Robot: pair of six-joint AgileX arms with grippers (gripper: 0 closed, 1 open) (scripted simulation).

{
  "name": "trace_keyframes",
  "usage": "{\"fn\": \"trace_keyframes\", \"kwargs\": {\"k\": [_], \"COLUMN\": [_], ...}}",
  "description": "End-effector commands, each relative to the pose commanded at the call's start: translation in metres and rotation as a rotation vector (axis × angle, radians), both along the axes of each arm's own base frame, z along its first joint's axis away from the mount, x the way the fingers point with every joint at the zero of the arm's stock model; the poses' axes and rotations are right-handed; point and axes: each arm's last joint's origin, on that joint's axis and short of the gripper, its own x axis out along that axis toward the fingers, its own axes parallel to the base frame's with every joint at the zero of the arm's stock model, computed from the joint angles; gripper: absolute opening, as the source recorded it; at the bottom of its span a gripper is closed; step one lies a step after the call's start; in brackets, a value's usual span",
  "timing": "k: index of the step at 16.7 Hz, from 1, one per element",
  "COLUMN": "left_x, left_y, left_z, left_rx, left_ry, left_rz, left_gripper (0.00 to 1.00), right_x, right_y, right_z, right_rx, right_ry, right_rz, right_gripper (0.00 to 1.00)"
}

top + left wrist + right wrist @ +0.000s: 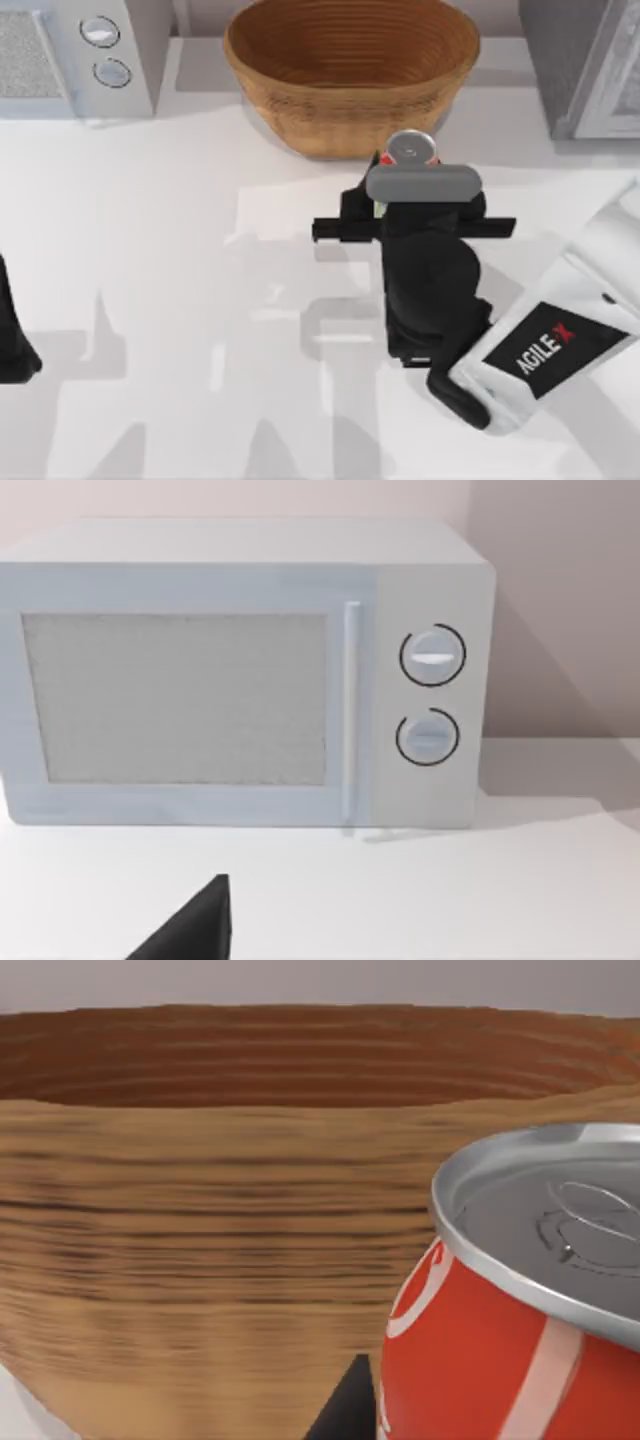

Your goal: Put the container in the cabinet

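The container (411, 150) is a small red can with a silver top, standing upright just in front of the woven basket. In the right wrist view the container (500, 1340) is very close, with the basket wall behind it. My right gripper (413, 195) is down at the can, mostly hidden under its grey wrist block, and its grip on the can is hidden. The grey cabinet (585, 65) stands at the table's far right corner. My left gripper (15, 345) is parked at the left edge of the table.
A large woven brown basket (350, 75) (200, 1210) sits at the back centre, right behind the can. A white microwave (80, 50) (250, 670) stands at the back left. The white tabletop (200, 300) lies open between the arms.
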Motion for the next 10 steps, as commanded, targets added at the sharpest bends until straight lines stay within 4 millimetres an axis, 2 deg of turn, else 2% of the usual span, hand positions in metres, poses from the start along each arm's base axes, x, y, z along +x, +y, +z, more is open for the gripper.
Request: {"fn": "trace_keyframes", "kwargs": {"k": [10], "left_x": [0.000], "left_y": [0.000], "left_z": [0.000], "left_rx": [0.000], "left_ry": [0.000], "left_rz": [0.000], "left_gripper": [1.00], "right_x": [-0.002], "right_y": [-0.002], "right_z": [0.042], "right_rx": [0.000], "right_ry": [0.000], "right_rz": [0.000], "right_gripper": [0.00]}}
